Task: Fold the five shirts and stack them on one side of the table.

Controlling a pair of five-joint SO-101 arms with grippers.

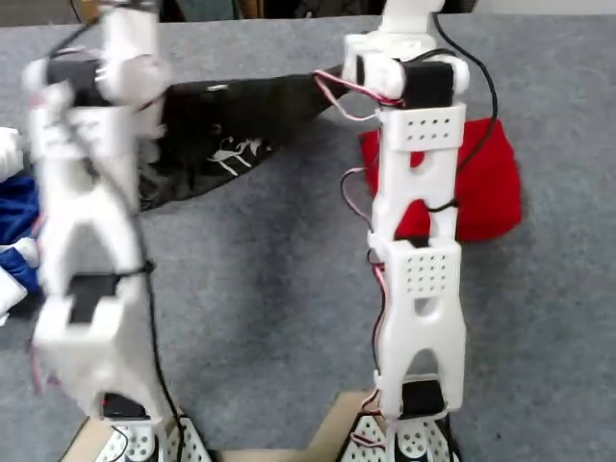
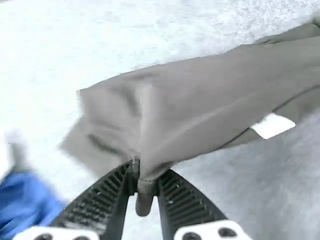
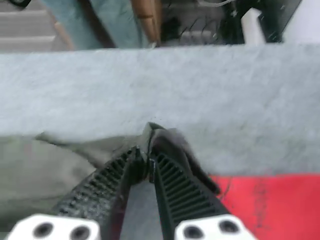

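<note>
Overhead, two white robot arms stand side by side at the near edge of a grey felt-like surface (image 1: 269, 279). A black shirt (image 1: 231, 135) with a small white print (image 1: 231, 152) is held up in the air, stretched over the far part of the surface, reaching from the left arm (image 1: 87, 192) to the right arm (image 1: 419, 241).

From the left wrist, the left arm's fingers (image 2: 172, 192) are closed tight on a bunched fold of the black shirt (image 2: 200, 110). A nub of cloth pokes out between them, and the fabric fans out away from the grip. A white label (image 2: 272, 126) shows at one edge of the shirt. A blue garment (image 2: 25, 205) lies just beside these fingers.

From the right wrist, the right arm's fingers (image 3: 172, 185) are pinched shut on a corner of the same black shirt (image 3: 45, 165), and the corner stands up in a small peak above the tips. Grey surface runs beyond it to the far edge, with room clutter behind.

A red shirt (image 1: 491, 188) lies in a compact folded shape on the right side of the surface, partly hidden behind the right arm. In the right wrist view it (image 3: 270, 205) lies just beside the pinched corner. The blue garment (image 1: 14, 217) lies crumpled at the left edge of the surface, near the left arm.
</note>
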